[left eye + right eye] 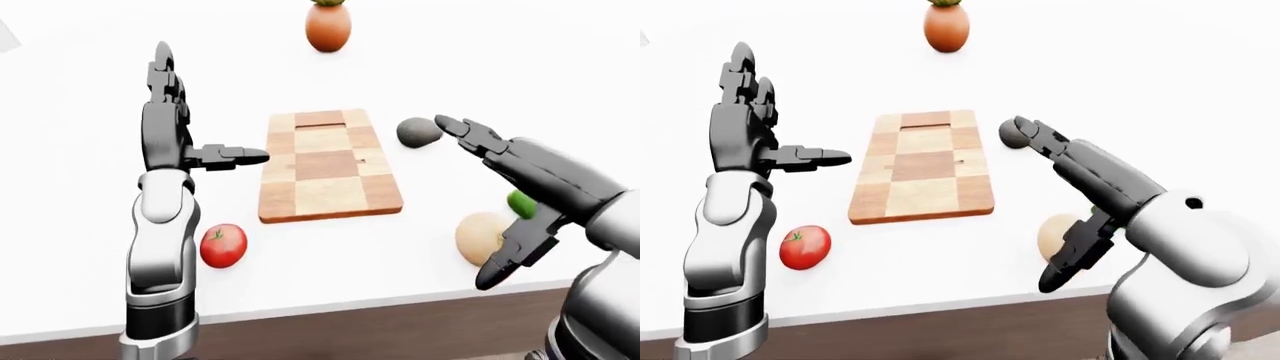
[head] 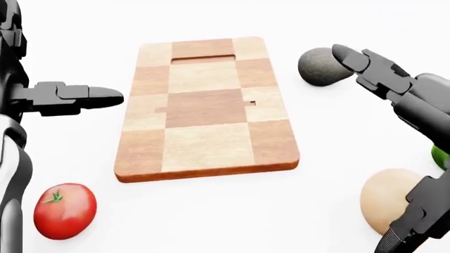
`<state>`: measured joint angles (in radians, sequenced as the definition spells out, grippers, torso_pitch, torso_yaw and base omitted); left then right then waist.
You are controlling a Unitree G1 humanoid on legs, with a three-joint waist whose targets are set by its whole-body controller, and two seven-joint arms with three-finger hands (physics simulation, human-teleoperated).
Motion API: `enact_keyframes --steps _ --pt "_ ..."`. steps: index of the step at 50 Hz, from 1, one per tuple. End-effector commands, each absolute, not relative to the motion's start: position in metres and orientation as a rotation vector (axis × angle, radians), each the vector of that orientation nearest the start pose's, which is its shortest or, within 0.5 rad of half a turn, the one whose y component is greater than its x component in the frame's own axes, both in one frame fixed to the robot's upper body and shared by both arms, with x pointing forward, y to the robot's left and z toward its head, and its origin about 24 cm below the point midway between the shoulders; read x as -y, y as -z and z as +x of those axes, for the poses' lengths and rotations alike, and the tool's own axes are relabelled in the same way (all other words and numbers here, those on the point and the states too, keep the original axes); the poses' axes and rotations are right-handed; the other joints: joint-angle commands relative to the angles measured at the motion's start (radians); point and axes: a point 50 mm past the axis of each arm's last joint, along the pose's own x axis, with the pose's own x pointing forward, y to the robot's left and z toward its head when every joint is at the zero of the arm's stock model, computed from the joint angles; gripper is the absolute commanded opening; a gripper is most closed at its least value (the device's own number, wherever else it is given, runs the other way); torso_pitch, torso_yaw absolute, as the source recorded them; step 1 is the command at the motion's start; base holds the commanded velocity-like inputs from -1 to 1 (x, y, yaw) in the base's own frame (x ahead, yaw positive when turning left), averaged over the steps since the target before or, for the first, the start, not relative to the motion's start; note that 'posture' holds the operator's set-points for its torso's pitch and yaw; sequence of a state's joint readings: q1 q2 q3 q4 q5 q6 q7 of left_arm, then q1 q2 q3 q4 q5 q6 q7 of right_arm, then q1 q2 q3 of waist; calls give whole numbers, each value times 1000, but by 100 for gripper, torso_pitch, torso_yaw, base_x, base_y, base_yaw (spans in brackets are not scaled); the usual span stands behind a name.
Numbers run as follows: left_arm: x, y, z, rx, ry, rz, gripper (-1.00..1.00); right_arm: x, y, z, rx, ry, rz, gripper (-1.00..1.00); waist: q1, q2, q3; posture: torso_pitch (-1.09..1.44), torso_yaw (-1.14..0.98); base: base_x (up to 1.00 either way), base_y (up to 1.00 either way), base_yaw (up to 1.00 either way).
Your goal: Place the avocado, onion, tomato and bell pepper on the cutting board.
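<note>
Your right hand (image 1: 500,195) is spread open over the pale round onion (image 2: 388,203), left hand (image 1: 185,131) open too, beside one bare checkered cutting board (image 2: 207,108), one dark avocado (image 2: 318,67), one red tomato (image 2: 65,211), one green pepper (image 1: 520,203).

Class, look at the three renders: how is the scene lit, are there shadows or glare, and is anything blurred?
Left-eye view: flat, even light, white table nearly blown out. Head view: only a faint shadow under the cutting board; tomato carries a soft highlight. Right-eye view: right hand and everything else sharp, no blur.
</note>
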<state>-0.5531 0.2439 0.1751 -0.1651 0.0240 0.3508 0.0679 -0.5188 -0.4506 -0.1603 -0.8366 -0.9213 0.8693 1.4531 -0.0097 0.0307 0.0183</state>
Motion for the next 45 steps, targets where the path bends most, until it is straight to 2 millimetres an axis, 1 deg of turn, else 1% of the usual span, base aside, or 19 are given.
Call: enact_keyframes --steps 1,7,19,30,31,32,33,34,35,36,39,40,45 --pt "-200 -229 315 445 -195 194 100 196 -264 213 -59 -320 -1017 100 -1 -14 -10 0 0 0 0 0" --pt "-200 -228 317 444 -194 193 100 201 -260 213 -94 -316 -1020 100 0 -14 -11 0 0 0 0 0" --pt "-199 -224 317 439 -193 194 100 211 -240 210 -172 -294 -1031 100 0 -15 -15 0 0 0 0 0" --pt "-201 -221 317 436 -198 195 100 222 -232 208 -232 -265 -1052 98 -1 -16 -20 0 0 0 0 0" --pt "-201 -221 317 435 -199 193 100 223 -232 208 -234 -263 -1052 85 -2 -16 -20 0 0 0 0 0" --pt "-201 -220 317 435 -199 194 100 224 -232 208 -237 -259 -1054 89 -2 -16 -20 0 0 0 0 0" --pt "-201 -220 316 435 -199 194 100 226 -231 207 -247 -255 -1063 62 -2 -16 -20 0 0 0 0 0" --pt "-201 -220 316 435 -199 193 100 226 -232 208 -246 -251 -1059 55 -2 -16 -21 0 0 0 0 0" --pt "-202 -220 316 435 -200 193 100 227 -230 206 -257 -250 -1066 39 -2 -16 -21 0 0 0 0 0" --pt "-202 -220 316 435 -201 192 100 228 -230 206 -256 -249 -1063 33 -2 -16 -21 0 0 0 0 0" --pt "-202 -220 316 434 -200 191 100 227 -229 204 -258 -252 -1061 26 -2 -16 -21 0 0 0 0 0" --pt "-202 -219 317 433 -199 191 100 227 -228 204 -259 -253 -1060 20 -2 -16 -21 0 0 0 0 0" --pt "-201 -221 317 436 -198 191 100 225 -227 207 -258 -261 -1057 7 -3 -15 -22 0 0 0 0 0"
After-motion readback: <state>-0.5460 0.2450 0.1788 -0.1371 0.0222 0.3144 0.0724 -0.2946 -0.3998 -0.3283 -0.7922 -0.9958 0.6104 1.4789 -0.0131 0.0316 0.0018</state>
